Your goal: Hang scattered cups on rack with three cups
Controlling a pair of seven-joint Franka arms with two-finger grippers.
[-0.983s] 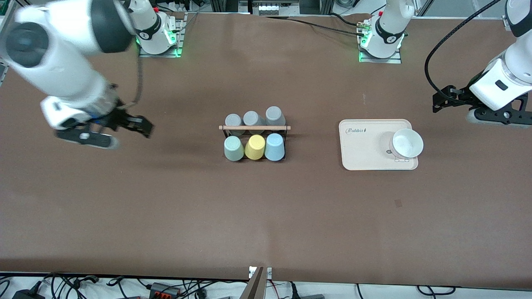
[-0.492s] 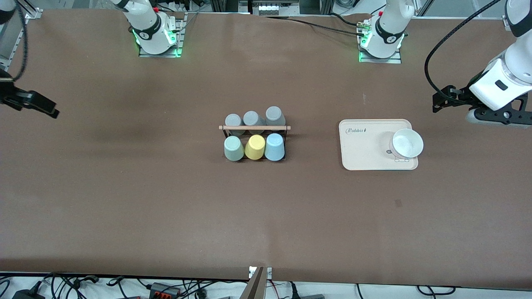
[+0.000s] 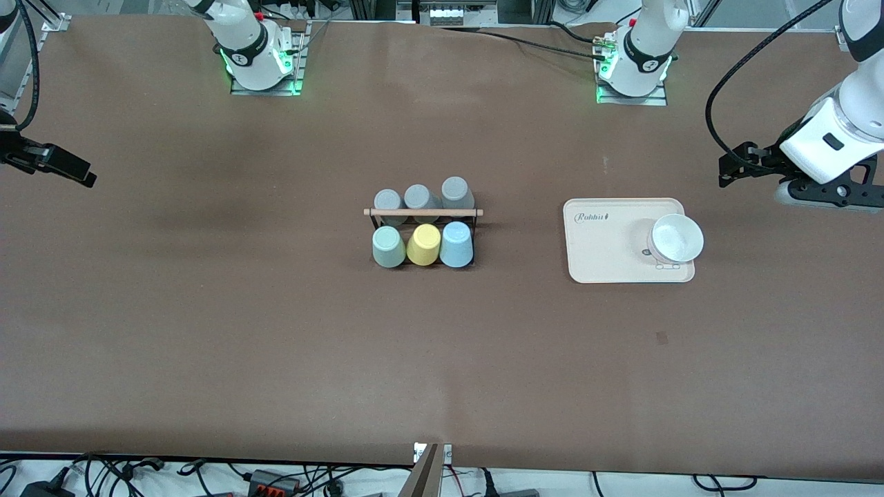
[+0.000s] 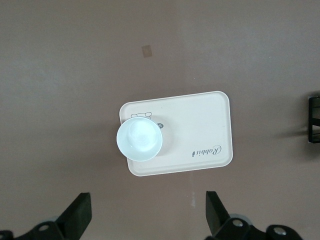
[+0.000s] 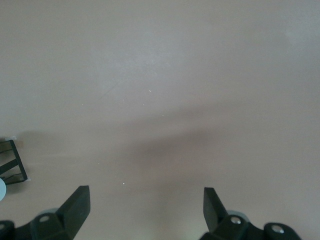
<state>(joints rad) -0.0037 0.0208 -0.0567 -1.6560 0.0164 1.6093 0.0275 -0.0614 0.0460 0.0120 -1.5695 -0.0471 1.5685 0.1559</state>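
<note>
Cups all racked: mint cup [image 3: 388, 246] and blue cup [image 3: 456, 244] sit on the rack [image 3: 423, 212] mid-table. Left tool [image 4: 148, 220] over table by the tray [image 3: 601, 255], right tool [image 5: 146, 210] over bare table, both open and empty. Job looks finished; nothing left but parking.

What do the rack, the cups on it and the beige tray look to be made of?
Rack: thin black wire, likely metal, with a pale wooden rod across the top, its tone the sign. Mint-green cup, yellow cup and light blue cup: matte, no glare, so probably plastic or glazeless ceramic; which one I cannot tell. Beige tray: smooth, matte, rounded corners, likely moulded plastic or a fibre composite.
</note>
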